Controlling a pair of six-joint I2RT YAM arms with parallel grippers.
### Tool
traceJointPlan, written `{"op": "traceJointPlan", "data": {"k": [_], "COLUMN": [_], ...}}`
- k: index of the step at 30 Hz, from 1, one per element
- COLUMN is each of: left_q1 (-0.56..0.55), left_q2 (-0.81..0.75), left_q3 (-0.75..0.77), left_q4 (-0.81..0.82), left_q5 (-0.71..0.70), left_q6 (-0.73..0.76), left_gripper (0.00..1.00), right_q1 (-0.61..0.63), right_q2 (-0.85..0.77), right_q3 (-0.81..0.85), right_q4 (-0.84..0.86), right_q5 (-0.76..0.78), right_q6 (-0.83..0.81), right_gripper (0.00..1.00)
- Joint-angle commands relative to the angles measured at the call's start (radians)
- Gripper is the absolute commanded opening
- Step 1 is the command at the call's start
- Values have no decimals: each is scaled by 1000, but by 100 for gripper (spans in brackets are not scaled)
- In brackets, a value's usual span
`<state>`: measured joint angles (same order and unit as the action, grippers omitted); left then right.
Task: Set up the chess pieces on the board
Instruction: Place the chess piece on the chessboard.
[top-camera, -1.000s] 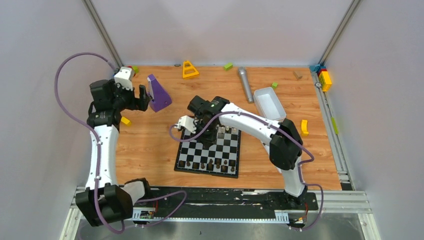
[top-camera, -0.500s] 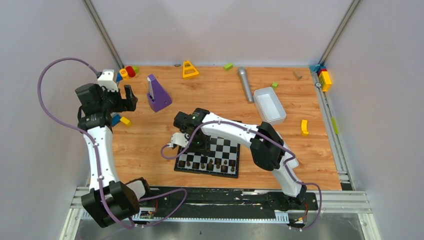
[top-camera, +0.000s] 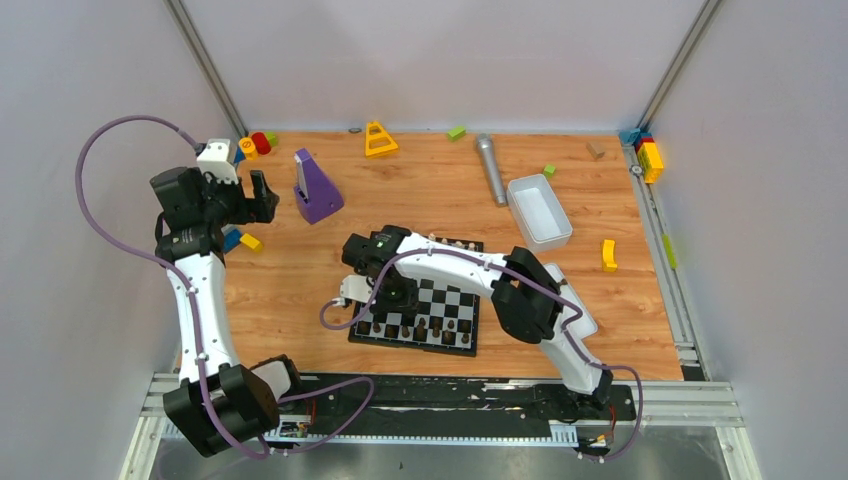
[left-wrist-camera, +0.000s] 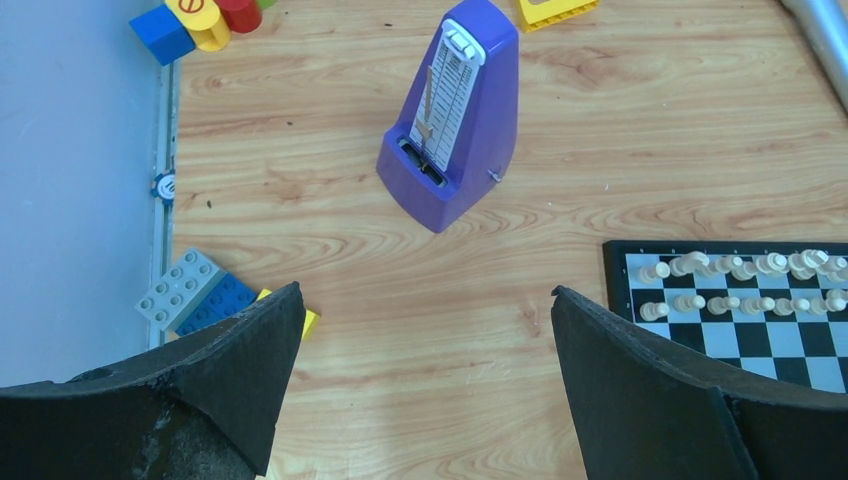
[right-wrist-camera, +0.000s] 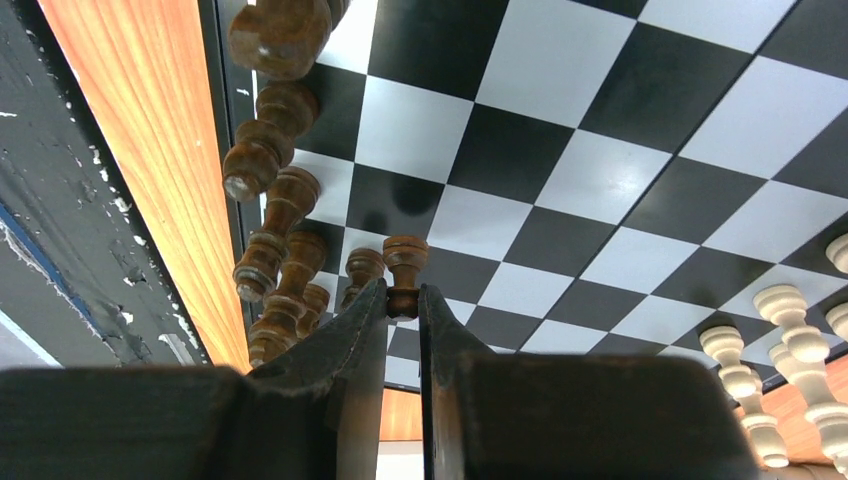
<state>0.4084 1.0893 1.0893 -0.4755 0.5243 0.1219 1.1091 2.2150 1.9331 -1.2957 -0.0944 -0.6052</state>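
One board lies flat on the desk. Cream chess pieces stand in two rows along its far edge, and dark pieces line its near edge. Exact counts cannot be told. The right pincer, over the board's left side, is closed on one dark pawn. The pawn is upright, long axis perpendicular to the board, base toward it. The left pincer is fully spread and empty, near one purple metronome.
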Motion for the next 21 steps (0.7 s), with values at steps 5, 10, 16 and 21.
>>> {"op": "traceJointPlan", "data": {"k": [5,10,16,21], "left_q1": [7,7,8,8], "left_q2": [-31,-34,-32,-34], "left_q3": [-13,-22,-22,-26], "left_q4": [25,28,28,28], "left_q5": [34,32,29,31], "left_q6": [17,21,25,26], "left_gripper": [100,100,100,100], "right_q1": [16,21,26,32], "right_q2": [29,32,34,30], "right_q3": [39,39,41,40], "right_q4": [-2,-2,-2,-1], "right_q5": [25,27,26,26], "right_q6": [-16,-14,-13,-11], "right_gripper": [6,6,7,7]}}
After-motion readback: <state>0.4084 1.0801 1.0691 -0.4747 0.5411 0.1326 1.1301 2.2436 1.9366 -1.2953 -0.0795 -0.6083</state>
